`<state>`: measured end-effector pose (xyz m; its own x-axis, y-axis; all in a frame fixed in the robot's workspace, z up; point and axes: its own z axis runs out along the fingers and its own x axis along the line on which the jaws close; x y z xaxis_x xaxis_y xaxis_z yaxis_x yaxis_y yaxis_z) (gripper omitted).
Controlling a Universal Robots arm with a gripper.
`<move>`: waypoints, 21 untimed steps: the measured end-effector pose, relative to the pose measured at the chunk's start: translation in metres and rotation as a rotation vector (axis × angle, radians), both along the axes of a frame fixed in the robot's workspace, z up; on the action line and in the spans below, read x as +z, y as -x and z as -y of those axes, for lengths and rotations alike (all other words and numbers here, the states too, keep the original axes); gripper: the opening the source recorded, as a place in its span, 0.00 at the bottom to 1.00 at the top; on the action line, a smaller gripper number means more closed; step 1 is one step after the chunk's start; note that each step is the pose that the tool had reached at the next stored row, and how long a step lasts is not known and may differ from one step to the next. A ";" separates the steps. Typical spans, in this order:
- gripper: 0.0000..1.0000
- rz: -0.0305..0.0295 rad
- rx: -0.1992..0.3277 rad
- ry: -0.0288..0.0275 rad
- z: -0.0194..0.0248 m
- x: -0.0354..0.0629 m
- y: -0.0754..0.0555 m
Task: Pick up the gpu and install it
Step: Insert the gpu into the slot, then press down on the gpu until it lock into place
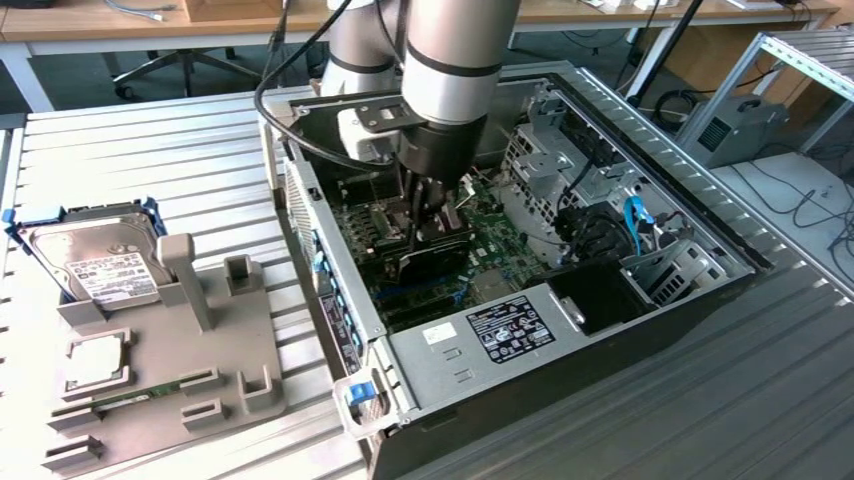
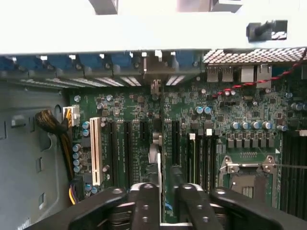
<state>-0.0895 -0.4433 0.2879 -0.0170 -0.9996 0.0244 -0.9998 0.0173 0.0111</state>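
The gripper [image 2: 159, 203] clasps one gpu [image 1: 434, 262] over one motherboard [image 2: 240, 139].

labels: hard drive [image 1: 96, 262] white sticker, PSU [image 1: 511, 330] black label | text: unreadable, none legible

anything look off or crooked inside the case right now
Nothing stands out. The claw is down inside the open computer case, holding the gpu edge-on over the motherboard slots. The card looks upright, not tilted. The hard drive sits in its grey holder outside.
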 end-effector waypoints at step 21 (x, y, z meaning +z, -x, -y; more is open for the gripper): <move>0.11 -0.0352 0.001 0.0001 0.0000 -0.0019 -0.008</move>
